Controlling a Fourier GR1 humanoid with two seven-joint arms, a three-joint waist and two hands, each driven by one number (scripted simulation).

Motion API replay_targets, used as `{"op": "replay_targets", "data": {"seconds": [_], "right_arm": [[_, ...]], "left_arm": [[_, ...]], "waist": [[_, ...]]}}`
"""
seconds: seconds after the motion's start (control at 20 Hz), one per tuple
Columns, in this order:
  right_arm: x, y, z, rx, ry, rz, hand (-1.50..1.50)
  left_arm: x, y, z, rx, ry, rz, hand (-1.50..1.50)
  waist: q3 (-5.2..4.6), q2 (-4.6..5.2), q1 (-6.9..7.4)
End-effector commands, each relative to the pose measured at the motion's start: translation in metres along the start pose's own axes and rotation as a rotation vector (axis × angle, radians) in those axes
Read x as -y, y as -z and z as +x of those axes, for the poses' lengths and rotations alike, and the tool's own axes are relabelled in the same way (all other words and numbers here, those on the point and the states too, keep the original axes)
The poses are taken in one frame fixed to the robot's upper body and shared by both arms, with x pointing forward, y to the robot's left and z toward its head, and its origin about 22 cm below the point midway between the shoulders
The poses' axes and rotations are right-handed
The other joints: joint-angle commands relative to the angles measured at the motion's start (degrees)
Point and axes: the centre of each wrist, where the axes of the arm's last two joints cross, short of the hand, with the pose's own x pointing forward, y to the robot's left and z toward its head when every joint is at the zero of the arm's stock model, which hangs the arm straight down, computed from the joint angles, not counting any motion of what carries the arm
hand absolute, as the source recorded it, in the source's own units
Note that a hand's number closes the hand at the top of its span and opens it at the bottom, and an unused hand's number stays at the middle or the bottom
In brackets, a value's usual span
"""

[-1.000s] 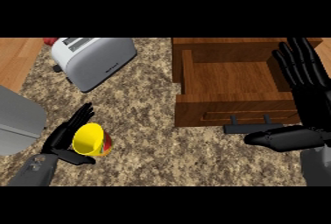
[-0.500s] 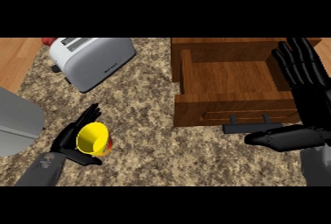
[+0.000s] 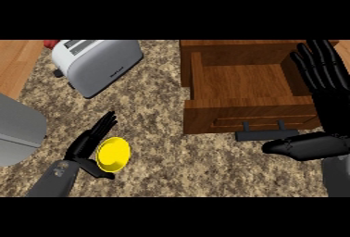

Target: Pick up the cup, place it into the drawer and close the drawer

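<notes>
Cup (image 3: 113, 154) is lying in the lower left of the frame, the left hand (image 3: 87, 147) curling round it; the open drawer (image 3: 240, 88) is waiting upper right, beside the right hand (image 3: 321, 83), fingers straight.

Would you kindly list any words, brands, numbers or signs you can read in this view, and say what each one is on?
None: no text, number or sign can be read anywhere in the view.
The toaster shows pale sides and slots, its small logo unreadable.
The yellow cup shows no lettering.
The wooden drawer and its dark handle bear no label.
</notes>
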Motion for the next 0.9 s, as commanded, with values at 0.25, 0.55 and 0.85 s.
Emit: {"op": "replay_targets", "data": {"seconds": [0.25, 0.55, 0.85], "right_arm": [[0.013, 0.002, 0.008, -0.01, -0.032, -0.004, -1.5], [0.011, -0.009, -0.009, -0.011, 0.001, -0.02, -1.5], [0.011, 0.001, -0.002, -0.016, -0.004, -0.016, -1.5]], "left_arm": [[0.008, 0.025, 0.011, 0.306, -0.077, -0.058, 1.5], [0.026, 0.028, 0.004, 0.428, -0.078, 0.015, 1.5], [0.031, 0.044, 0.01, 0.481, -0.018, 0.515, 1.5]], "waist": [[-0.15, -0.11, 0.26], [-0.01, -0.32, 0.76], [-0.06, -0.22, 1.32]]}}
